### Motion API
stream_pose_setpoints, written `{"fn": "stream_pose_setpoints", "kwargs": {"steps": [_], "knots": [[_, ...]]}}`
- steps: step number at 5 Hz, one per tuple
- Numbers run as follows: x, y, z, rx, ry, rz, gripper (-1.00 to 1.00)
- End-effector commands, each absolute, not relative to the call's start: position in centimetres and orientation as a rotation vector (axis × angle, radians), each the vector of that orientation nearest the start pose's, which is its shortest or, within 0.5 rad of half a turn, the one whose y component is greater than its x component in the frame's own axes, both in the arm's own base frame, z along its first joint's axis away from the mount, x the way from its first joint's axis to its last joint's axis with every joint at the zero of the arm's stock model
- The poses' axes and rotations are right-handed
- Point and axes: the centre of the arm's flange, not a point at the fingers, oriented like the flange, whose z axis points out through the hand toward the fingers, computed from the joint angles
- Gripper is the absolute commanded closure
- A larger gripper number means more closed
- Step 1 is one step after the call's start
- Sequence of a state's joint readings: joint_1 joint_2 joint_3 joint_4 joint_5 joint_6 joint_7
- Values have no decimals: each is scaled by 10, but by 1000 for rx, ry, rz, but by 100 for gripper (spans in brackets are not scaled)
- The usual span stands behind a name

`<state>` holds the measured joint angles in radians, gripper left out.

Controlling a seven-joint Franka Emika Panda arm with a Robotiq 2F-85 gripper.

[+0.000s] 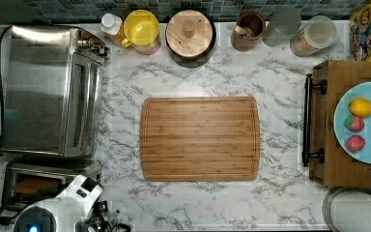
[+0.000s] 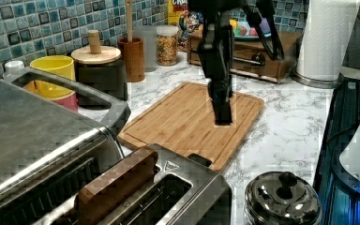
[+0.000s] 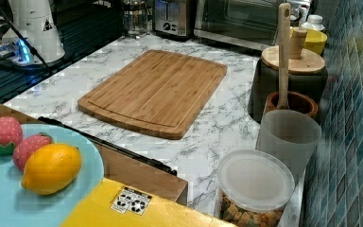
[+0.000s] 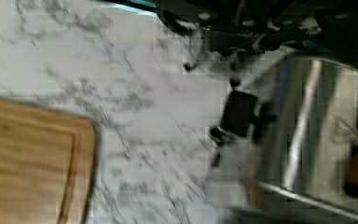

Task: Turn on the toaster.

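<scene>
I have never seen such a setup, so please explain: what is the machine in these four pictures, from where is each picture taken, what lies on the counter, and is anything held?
It is one white robot arm with a dark gripper at its end. Its job is to switch on the small brushed-steel pop-up toaster.

One camera looks straight down, two look from the sides, and one sits on the wrist. The wrist camera sees the toaster's black lever close by.

On the white marble counter are:
- a bamboo cutting board
- a large steel toaster oven beside the toaster
- a dark pot with a wooden lid
- a light blue plate of fruit on a wooden box

Brown bread sits in the toaster's slot. I see nothing held in the gripper.
</scene>
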<state>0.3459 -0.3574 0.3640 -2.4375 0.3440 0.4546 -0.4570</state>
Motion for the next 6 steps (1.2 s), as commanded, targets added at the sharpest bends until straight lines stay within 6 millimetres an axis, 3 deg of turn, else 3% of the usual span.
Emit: {"fn": "stream_pose_setpoints", "kwargs": {"steps": [1, 4, 6], "knots": [[306, 311, 400, -2980, -325, 208, 100], [330, 316, 399, -2931, -226, 148, 100], [336, 327, 392, -2885, -244, 202, 100]]}}
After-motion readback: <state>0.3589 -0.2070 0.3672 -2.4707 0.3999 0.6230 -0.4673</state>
